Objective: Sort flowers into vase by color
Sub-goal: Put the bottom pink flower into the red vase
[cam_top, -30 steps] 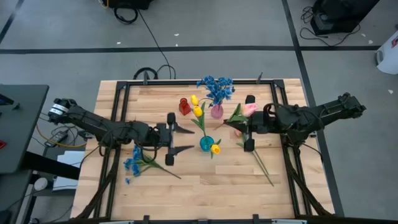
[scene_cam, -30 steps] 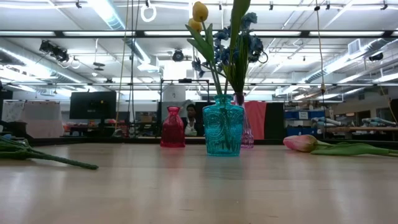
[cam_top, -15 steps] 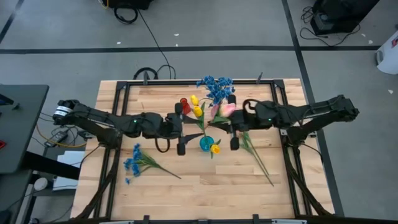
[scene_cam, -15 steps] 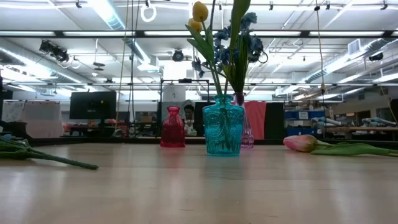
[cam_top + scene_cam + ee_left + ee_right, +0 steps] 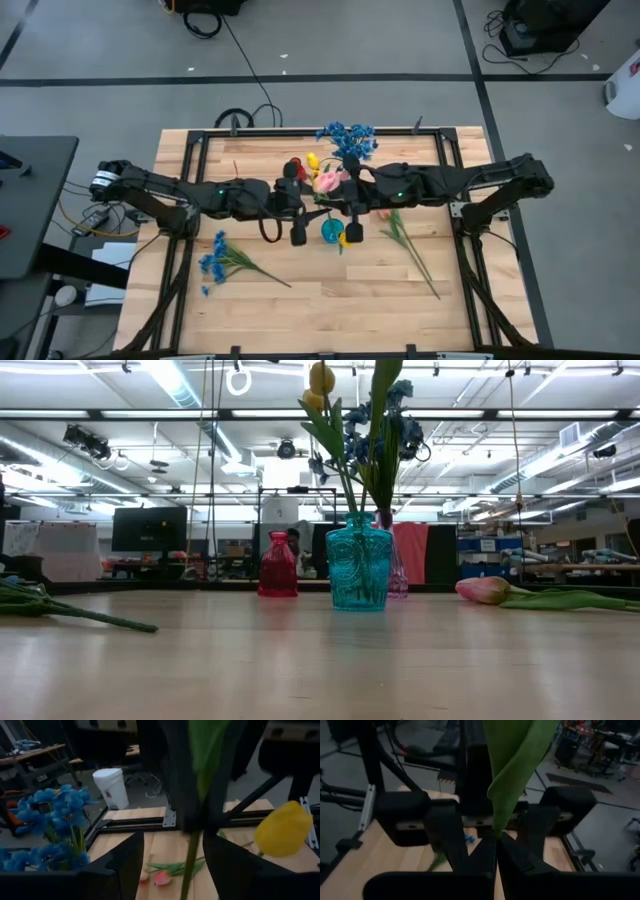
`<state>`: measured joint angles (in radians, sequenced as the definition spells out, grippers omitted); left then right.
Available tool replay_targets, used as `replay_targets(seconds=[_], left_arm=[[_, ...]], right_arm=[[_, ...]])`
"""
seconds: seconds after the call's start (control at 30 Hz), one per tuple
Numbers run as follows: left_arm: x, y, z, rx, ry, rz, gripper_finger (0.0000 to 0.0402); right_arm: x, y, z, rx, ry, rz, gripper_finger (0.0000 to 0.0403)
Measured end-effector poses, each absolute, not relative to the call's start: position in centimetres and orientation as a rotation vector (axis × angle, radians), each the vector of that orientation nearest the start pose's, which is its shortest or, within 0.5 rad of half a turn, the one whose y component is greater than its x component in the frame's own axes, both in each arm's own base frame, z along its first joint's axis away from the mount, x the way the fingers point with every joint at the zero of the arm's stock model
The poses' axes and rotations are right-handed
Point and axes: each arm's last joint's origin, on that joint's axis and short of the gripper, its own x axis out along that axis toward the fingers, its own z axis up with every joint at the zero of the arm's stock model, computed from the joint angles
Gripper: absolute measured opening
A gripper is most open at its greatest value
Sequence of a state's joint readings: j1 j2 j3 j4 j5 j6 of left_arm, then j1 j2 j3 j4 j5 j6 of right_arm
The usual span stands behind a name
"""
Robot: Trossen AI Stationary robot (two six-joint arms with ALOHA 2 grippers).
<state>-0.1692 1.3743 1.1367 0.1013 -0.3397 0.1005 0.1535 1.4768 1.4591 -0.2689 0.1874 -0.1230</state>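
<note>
We see the right tool (image 5: 344, 196) pinching a pink tulip (image 5: 327, 182) by its stem above the vases, beside the teal vase (image 5: 331, 231). The left tool (image 5: 297, 203) is half open just opposite, closing around the same stem. A blue sprig (image 5: 214, 262) and another pink tulip (image 5: 485, 590) lie on the tabletop (image 5: 330, 300).

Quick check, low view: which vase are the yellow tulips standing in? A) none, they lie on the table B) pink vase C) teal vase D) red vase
C: the yellow tulips rise on green stems from the teal vase, in front of the red vase.
</note>
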Motion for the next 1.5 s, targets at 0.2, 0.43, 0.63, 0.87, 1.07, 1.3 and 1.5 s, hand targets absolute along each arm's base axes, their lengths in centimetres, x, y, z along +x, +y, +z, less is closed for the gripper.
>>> replay_targets(seconds=[0.2,0.43,0.63,0.87,1.07,1.3,1.5], left_arm=[[31.0,-4.4,34.9,0.141,0.163,0.163,0.0135],[30.6,-4.3,35.2,0.177,0.164,0.158,0.0035],[30.6,-4.4,35.2,0.188,0.165,0.119,0.0011],[29.9,-4.4,35.7,0.184,0.157,0.057,0.0005],[26.7,-2.7,37.6,0.191,0.088,0.06,0.0006],[23.3,-0.2,38.7,0.176,0.015,0.056,0.0006],[21.7,2.5,35.5,0.139,0.072,0.118,0.0006]], right_arm=[[33.0,4.4,39.2,-0.16,0.321,-0.067,0.0026],[32.7,4.4,38.9,-0.142,0.363,-0.074,0.0026],[32.7,4.6,38.8,-0.145,0.367,-0.057,0.0053],[31.6,5.0,39.6,-0.127,0.356,-0.044,0.0147],[28.6,4.5,41.4,-0.097,0.33,-0.05,0.0195],[26.3,3.9,39.5,-0.094,0.323,-0.044,0.0197],[25.5,3.7,35.7,-0.104,0.288,-0.005,0.0196]])
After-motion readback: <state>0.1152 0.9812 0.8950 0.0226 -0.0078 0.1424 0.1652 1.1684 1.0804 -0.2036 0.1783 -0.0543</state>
